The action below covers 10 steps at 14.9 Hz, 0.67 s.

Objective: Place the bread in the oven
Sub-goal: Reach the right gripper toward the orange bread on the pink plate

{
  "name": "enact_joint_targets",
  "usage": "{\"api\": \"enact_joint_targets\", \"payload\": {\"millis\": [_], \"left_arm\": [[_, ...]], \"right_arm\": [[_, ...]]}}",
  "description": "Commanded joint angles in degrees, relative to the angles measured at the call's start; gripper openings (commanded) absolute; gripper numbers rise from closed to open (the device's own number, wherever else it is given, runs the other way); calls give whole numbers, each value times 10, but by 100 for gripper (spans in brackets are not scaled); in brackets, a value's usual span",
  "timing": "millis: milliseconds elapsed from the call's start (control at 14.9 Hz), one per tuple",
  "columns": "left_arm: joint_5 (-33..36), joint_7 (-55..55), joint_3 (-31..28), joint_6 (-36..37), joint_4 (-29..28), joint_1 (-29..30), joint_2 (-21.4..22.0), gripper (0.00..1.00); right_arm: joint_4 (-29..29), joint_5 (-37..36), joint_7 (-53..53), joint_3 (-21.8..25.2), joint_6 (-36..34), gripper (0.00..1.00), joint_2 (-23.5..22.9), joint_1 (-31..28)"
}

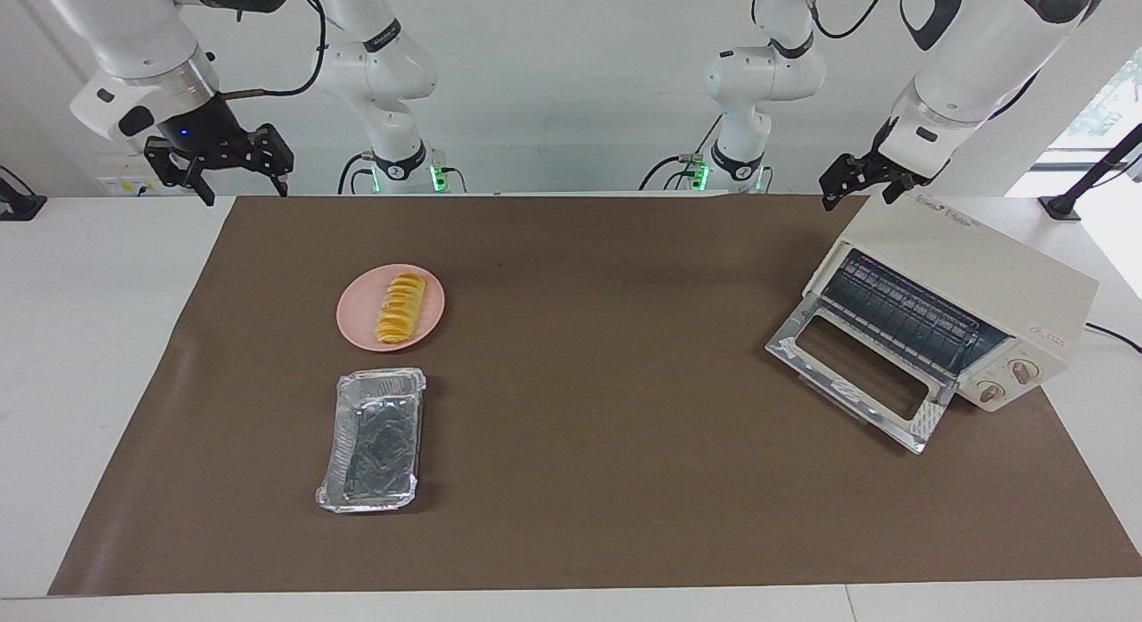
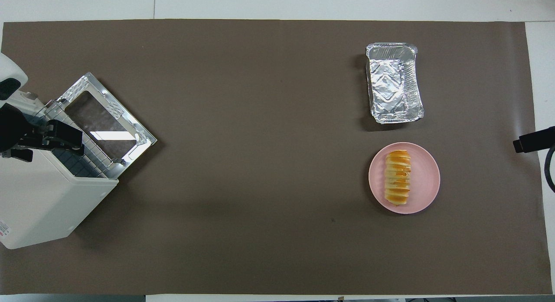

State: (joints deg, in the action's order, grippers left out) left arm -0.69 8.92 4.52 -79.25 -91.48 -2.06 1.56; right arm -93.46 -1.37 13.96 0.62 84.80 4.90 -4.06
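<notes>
The bread, a ridged golden loaf, lies on a round pink plate toward the right arm's end of the table; it also shows in the overhead view. The cream-white oven stands at the left arm's end with its glass door folded down open and its wire rack showing. My left gripper hangs open and empty over the oven's open front. My right gripper is open and empty, raised by the mat's short edge at the right arm's end, apart from the plate.
A crinkled silver foil tray lies empty, farther from the robots than the plate. A brown mat covers most of the white table. The oven's cable trails off at the left arm's end.
</notes>
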Motion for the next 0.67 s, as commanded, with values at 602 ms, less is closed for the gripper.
{"api": "enact_joint_targets", "payload": {"millis": [602], "left_arm": [[-9,-3,5,-12,-18,8,17,100]], "right_arm": [[-110,6,1,-8,53,100,56,31]]}}
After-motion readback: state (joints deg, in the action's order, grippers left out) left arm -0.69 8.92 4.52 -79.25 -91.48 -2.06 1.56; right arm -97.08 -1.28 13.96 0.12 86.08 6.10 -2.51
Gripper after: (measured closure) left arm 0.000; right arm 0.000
